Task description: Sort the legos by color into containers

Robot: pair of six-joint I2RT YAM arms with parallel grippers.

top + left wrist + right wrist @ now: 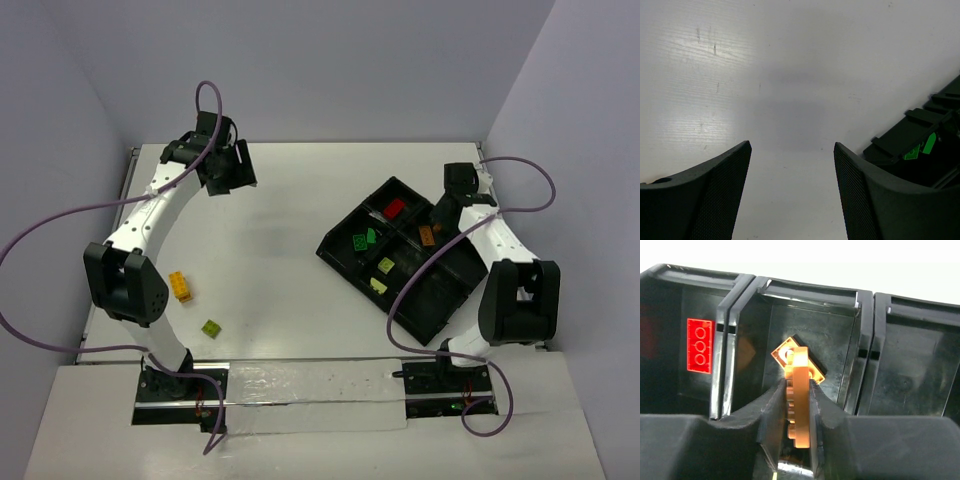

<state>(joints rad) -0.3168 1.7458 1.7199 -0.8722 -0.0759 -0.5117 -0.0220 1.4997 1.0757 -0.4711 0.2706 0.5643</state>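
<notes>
Right hand (799, 387) is over the tray (437, 300), clenched on an orange brick (799, 415). The brick stands on edge, with a finger pressed flat against each side. Directly under the fingertips is the middle one of three compartments in the wrist view, and the brick hangs inside its walls (865, 340). Just past the fingertips a flat orange piece (786, 353) lies at a tilt. I cannot tell whether it belongs to the held brick or rests on the compartment floor.

One compartment to the left of that hand, a red brick (700, 345) lies flat with its hollow underside up. From above, the right hand (440, 215) sits at the tray's far side. The red brick (394, 207) is just beside it and two green bricks (362, 239) are a compartment further out. Two pale yellow-green bricks (382, 275) lie nearer the arm bases.

Over to the left hand (792, 192), which is released, jaws wide apart with nothing between them. It hovers over bare counter (790, 75). Off to its right the tray's corner (900, 135) just enters the picture, showing a glimpse of the green bricks (920, 147).

From above, the left hand (225, 170) is well away from the loose pieces. A yellow brick (180, 286) and a small olive-green brick (211, 327) sit back on the counter (300, 200), near that arm's base.
</notes>
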